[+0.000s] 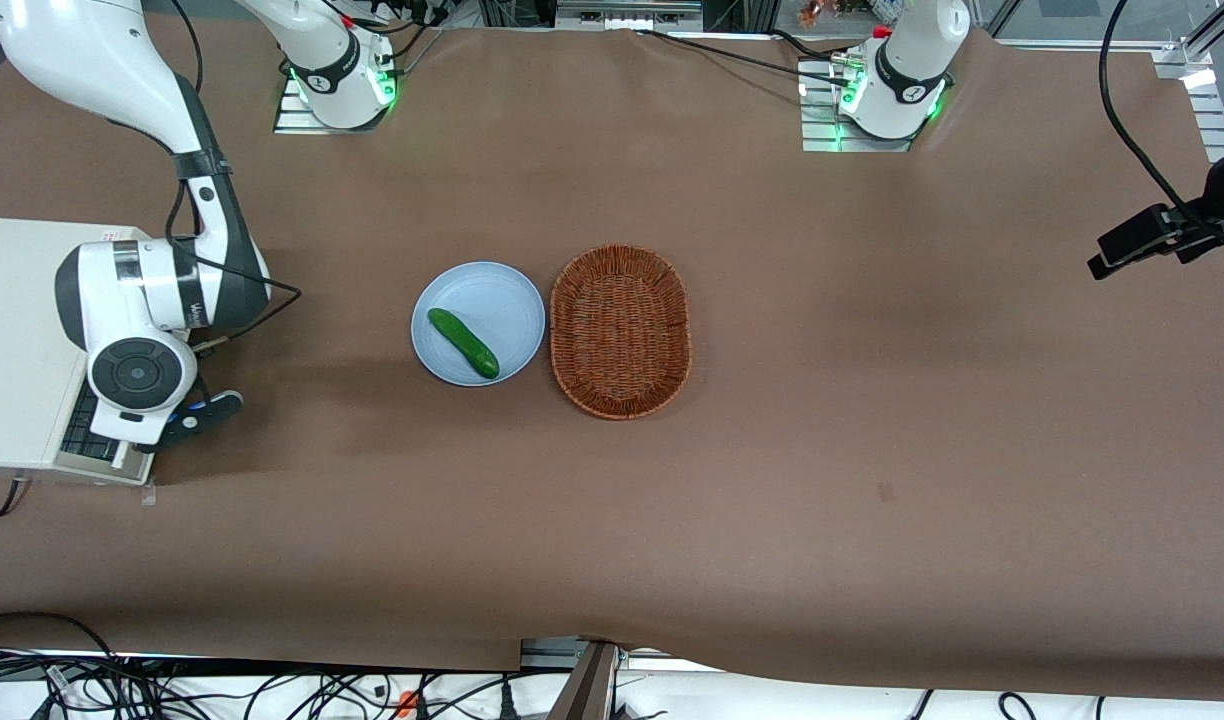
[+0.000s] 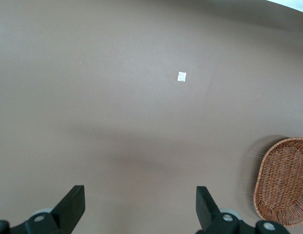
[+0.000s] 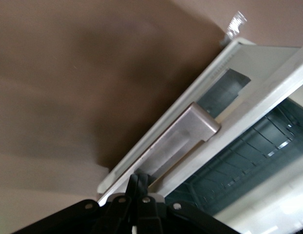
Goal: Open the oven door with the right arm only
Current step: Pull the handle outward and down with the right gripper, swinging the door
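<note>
Shut at the silver handle (image 3: pixel 183 139) of the oven door (image 3: pixel 210 92), the pincer (image 3: pixel 140 184) sits narrow on the bar. The door hangs partly ajar on the oven (image 1: pixel 12 340), at the working arm's end of the counter (image 1: pixel 872 400).

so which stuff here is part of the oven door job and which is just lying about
In the job: oven, oven door partly open, gripper at the door's silver handle.
Lying about: blue plate, cucumber on it, wicker basket.
</note>
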{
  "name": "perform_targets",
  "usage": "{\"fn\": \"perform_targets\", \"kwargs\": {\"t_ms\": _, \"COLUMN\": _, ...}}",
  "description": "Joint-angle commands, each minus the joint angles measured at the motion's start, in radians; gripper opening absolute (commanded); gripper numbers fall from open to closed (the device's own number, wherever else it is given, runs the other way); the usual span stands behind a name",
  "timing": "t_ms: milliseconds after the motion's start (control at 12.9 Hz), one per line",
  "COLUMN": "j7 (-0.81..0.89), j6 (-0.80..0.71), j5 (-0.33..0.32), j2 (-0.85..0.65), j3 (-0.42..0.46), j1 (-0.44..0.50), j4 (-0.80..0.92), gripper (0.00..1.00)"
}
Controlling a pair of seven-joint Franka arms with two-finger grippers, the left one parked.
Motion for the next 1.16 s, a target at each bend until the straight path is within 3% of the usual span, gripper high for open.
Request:
{"fn": "perform_targets", "kwargs": {"t_ms": 0, "j7": 0.034, "j6": 0.107, "j5": 0.001, "j2": 0.074, "j3": -0.011, "j1": -0.018, "j4": -0.005, "gripper": 0.0}}
{"fn": "perform_targets", "kwargs": {"t_ms": 698, "j7": 0.034, "j6": 0.161, "j5": 0.09, "j2": 0.128, "j3": -0.011, "j1": -0.023, "j4": -0.005, "gripper": 0.0}}
{"fn": "perform_targets", "kwargs": {"t_ms": 1085, "j7": 0.034, "j6": 0.168, "j5": 0.186, "j2": 0.15, "j3": -0.013, "j1": -0.032, "j4": -0.003, "gripper": 0.0}}
